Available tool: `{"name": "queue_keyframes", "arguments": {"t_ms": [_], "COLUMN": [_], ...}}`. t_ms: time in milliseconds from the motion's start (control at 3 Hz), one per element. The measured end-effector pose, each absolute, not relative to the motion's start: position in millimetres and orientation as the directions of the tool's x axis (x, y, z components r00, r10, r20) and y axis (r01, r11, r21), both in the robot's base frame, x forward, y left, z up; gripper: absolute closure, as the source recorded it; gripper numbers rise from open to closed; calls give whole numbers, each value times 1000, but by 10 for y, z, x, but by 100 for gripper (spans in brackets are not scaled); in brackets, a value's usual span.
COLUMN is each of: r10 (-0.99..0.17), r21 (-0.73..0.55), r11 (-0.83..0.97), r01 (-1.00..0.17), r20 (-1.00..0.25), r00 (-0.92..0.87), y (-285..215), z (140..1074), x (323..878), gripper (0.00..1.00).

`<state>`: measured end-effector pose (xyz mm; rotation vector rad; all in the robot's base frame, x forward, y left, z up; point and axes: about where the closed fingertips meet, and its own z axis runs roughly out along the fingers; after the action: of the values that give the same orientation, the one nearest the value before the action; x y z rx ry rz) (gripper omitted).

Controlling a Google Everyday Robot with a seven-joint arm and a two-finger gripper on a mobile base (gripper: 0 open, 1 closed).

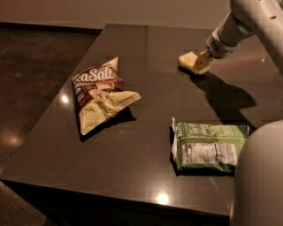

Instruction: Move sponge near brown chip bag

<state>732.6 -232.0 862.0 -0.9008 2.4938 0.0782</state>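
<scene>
Now sponge [187,59] between fingers [204,59] (far right).

A glossy dark table [132,145] with light glints stands on dark floor [35,66] before a pale wall [110,11].

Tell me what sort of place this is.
Likely a break room or snack area: a dark table holds a brown chip bag, a green bag and a sponge; the gripper is at the sponge, on the far side.

pale yellow sponge [187,59] in the tan claw [202,63], far right of a glossy dark grey surface [146,181]; brown-and-cream bag [99,95], white lettering; green bag [208,148], white label.
</scene>
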Motion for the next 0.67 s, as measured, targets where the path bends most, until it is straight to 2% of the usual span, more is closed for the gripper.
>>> {"name": "queue_keyframes", "arguments": {"t_ms": [333, 667], "r10": [-635, -723], "r21": [-112, -97], "r11": [733, 611], "r01": [-671, -785], "r20": [-466, -473], "r00": [-617, -504], "y": [-2121, -1578], "z": [8731, 8834], "x": [7204, 6934], "gripper": [100, 100]}}
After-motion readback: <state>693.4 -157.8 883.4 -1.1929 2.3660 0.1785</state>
